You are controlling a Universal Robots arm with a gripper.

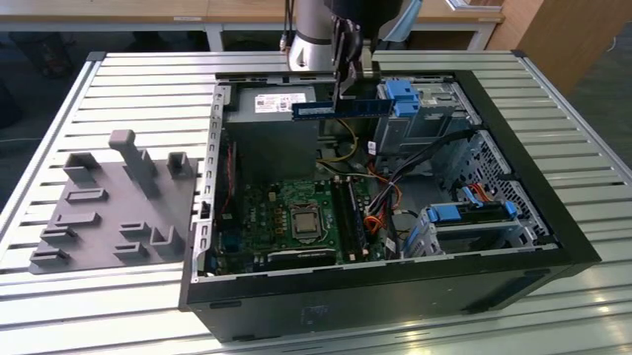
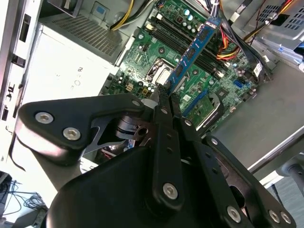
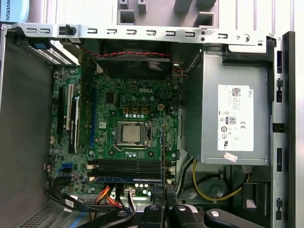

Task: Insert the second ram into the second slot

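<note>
gripper [image 2: 164,94] was clamped on the second ram [image 1: 336,109], held high over the ram slots [image 3: 126,168], edge-down, probably to line it up.

exterior view overlooks whole case [image 1: 395,299]; both wrist views closely face its motherboard [image 3: 142,102] [image 2: 142,52].

Robotics lab — slatted aluminium bench [image 1: 148,81], opened computer case [image 1: 395,296], grey fixture plate [image 1: 109,214]

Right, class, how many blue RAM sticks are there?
2. The second ram is in the gripper above the case; another stick sits on the motherboard. Others may be hidden.
</note>
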